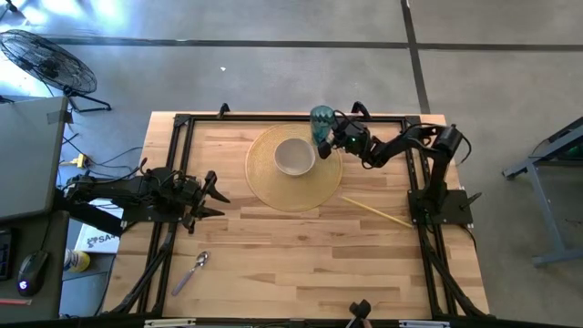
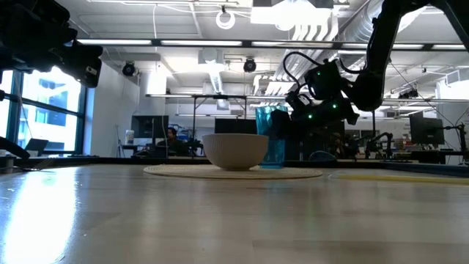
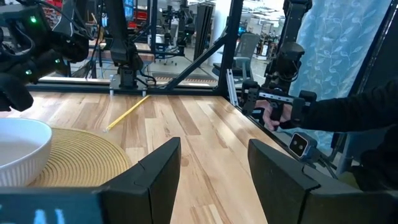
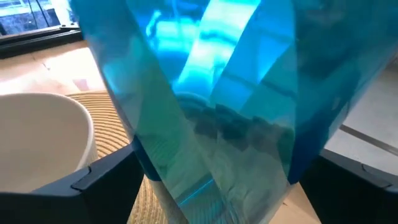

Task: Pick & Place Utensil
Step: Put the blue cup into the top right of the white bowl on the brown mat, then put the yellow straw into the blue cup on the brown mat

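- Centrally, right gripper: fingers spread wide around blue glass beside bowl on mat; grip unclear.
- Left gripper: open, empty.
- Spoon: near front edge; chopstick right of mat.

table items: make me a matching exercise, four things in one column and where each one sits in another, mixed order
Things:
1. bowl
2. blue glass
3. spoon
4. chopstick

Places:
A. bare wood near the table's front left
B. on the round mat, at its middle
C. bare wood just right of the mat
D. at the mat's far edge, between the right gripper's fingers

Pairs: 1-B, 2-D, 3-A, 4-C
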Available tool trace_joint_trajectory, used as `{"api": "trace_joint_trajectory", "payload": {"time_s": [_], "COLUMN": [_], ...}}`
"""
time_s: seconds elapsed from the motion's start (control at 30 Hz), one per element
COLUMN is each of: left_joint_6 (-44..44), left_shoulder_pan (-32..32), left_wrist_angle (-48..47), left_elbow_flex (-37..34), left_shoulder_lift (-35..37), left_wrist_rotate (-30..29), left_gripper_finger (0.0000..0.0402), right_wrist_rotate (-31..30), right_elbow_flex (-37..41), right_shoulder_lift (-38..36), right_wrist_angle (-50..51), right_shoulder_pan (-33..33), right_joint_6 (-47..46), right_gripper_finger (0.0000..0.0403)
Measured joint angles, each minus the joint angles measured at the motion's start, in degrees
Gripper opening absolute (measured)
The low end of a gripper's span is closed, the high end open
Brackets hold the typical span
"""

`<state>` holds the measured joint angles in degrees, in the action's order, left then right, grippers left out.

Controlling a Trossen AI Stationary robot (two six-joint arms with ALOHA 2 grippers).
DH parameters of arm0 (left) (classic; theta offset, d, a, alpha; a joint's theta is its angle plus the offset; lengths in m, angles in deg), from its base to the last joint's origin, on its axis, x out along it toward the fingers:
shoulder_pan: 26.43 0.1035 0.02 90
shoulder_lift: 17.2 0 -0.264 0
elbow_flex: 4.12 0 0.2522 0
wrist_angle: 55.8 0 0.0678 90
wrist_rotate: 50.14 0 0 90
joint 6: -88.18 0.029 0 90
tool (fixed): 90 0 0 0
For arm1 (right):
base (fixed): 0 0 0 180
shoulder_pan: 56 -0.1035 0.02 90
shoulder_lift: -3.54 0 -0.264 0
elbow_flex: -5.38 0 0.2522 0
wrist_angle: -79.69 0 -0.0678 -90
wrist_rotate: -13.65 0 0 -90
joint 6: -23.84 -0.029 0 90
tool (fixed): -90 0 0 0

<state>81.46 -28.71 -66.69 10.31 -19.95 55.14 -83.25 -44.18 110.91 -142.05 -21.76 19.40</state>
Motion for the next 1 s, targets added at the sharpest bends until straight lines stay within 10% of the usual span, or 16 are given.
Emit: {"api": "trace_joint_trajectory", "payload": {"time_s": [0.63,1.0], "left_joint_6": [0.00,0.00], "left_shoulder_pan": [0.00,-0.01], "left_wrist_angle": [0.00,0.00], "left_elbow_flex": [0.00,0.00], "left_shoulder_lift": [-0.01,0.00], "left_wrist_rotate": [0.03,0.23], "left_gripper_finger": [0.0186,0.0186], "right_wrist_rotate": [0.07,-0.31], "right_elbow_flex": [0.03,0.08], "right_shoulder_lift": [-1.28,-12.29], "right_wrist_angle": [9.57,31.81], "right_shoulder_pan": [0.00,-1.79], "right_joint_6": [2.26,2.93], "right_gripper_finger": [0.0399,0.0399]}}
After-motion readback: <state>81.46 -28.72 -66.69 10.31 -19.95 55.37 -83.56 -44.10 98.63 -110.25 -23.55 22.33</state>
